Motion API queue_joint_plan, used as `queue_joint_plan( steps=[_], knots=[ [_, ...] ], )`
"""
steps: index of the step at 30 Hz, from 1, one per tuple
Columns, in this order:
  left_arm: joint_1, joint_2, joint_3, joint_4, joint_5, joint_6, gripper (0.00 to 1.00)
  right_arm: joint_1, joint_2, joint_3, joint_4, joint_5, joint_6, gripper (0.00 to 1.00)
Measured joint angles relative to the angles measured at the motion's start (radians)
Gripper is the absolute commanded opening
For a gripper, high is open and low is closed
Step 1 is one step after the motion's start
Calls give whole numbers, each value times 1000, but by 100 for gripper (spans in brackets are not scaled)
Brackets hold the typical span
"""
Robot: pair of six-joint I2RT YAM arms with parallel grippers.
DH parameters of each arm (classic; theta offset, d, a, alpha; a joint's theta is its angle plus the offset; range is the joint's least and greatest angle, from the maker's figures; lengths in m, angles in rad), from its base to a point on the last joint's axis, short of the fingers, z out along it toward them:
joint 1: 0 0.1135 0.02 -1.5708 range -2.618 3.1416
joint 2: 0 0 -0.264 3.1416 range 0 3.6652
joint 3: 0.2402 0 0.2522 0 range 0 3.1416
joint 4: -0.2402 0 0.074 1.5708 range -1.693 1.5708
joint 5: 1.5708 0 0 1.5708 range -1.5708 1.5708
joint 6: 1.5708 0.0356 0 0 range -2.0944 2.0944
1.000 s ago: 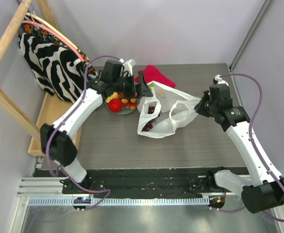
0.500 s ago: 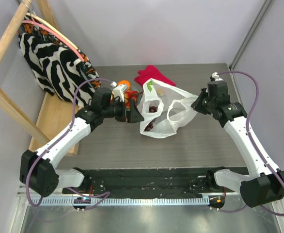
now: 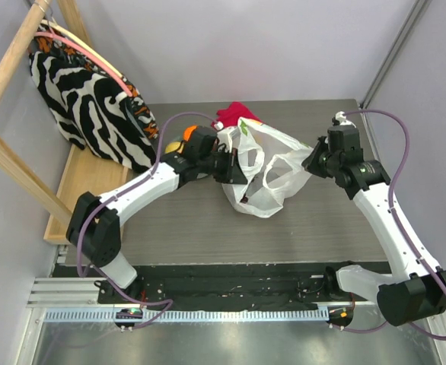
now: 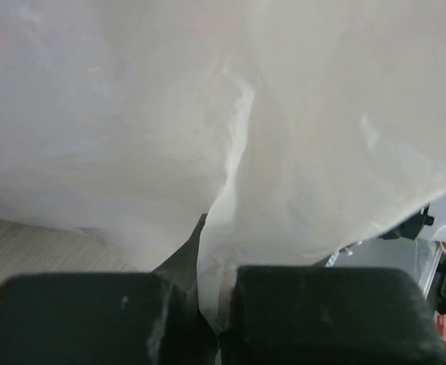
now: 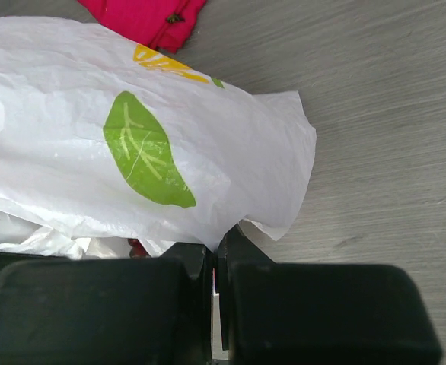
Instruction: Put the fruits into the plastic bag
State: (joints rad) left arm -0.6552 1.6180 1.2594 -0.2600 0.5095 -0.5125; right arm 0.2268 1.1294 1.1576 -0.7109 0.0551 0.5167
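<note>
One orange sits unbagged behind the left arm, the left end effector clenches the left rim of the plastic bag on the table, and the right end effector pinches its handle: mouth-opening step, I judge, so next needs one grip freed for fruit.

The plastic bag stands in the middle of the worktop. It is stretched between the left fingers and the right fingers, which both pinch its film, so nothing can pass across this line. The left arm lies slanted in front of the orange and blocks the way to it from the near side. The red cloth lies just behind the bag. The zebra-striped clothes and the wooden frame fill the far left. There is free room on the near strip of worktop before the arm bases, and on the far strip to the right of the cloth.
</note>
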Motion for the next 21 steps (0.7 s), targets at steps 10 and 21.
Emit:
queue_joint_plan(
  steps=[10,21],
  knots=[
    [42,-23,395,-119,-65,-117,0,0,-56,247,-47,154,-101,1],
    [95,131,351,-120,10,-185,0,0,-71,56,-81,209,-144,1]
  ],
)
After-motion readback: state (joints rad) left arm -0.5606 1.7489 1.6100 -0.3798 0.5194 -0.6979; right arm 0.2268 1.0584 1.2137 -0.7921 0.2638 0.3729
